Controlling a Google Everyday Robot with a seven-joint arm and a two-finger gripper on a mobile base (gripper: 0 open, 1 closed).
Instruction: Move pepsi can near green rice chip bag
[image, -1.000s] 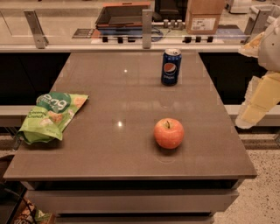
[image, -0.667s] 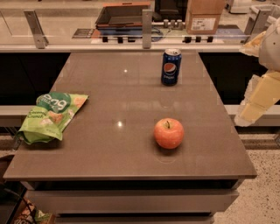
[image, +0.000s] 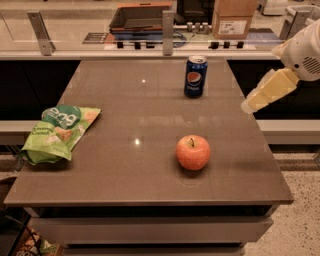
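Observation:
The pepsi can (image: 195, 76), dark blue with a silver top, stands upright at the back right of the grey table (image: 125, 165). The green rice chip bag (image: 57, 132) lies flat at the table's left edge. My gripper (image: 260, 95), a pale yellow piece on a white arm (image: 305, 47), hangs in the air just beyond the table's right edge. It is to the right of the can and apart from it, with nothing seen in it.
A red-orange apple (image: 193, 152) sits front right of the table's middle, between the can and the front edge. Behind the table runs a counter with a glass rail, posts (image: 168, 32), a dark tray (image: 142, 15) and a cardboard box (image: 234, 17).
My arm and gripper have moved left and up, closer to the table's right edge. The can, apple and bag have not moved.

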